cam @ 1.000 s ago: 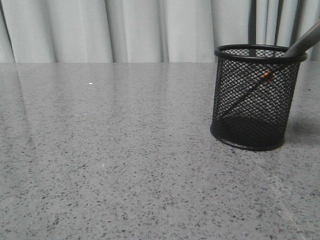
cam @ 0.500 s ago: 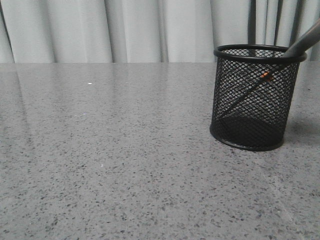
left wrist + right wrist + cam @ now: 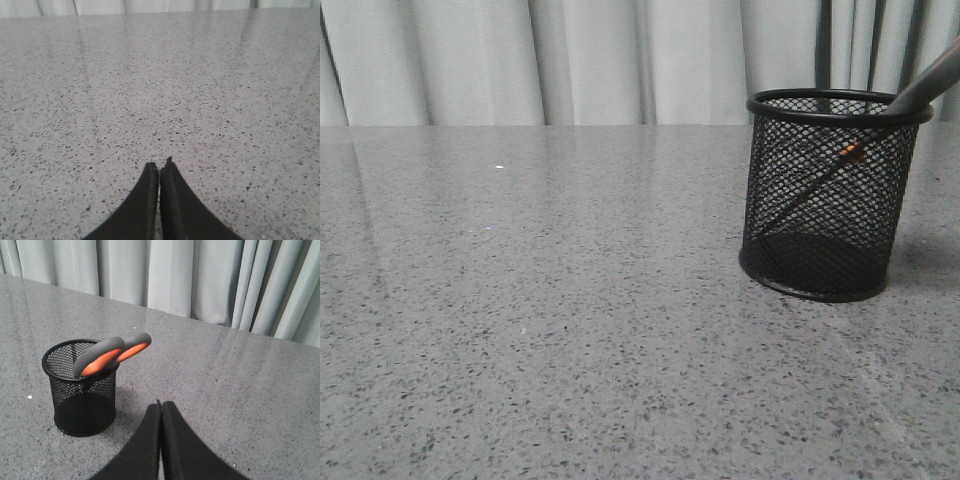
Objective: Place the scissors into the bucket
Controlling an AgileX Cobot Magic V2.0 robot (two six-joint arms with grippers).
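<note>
The black wire-mesh bucket (image 3: 830,195) stands upright on the right of the grey table. The scissors (image 3: 853,152) stand inside it, blades down and slanted, orange pivot showing through the mesh, grey handle leaning over the right rim. In the right wrist view the bucket (image 3: 82,395) holds the scissors (image 3: 107,355), whose grey and orange handle loops stick out over the rim. My right gripper (image 3: 160,404) is shut and empty, apart from the bucket. My left gripper (image 3: 159,164) is shut and empty over bare table. Neither gripper shows in the front view.
A grey speckled tabletop (image 3: 540,300) fills the front view. Pale curtains (image 3: 570,60) hang behind the far edge. In the right wrist view curtains (image 3: 200,275) close off the table's far side.
</note>
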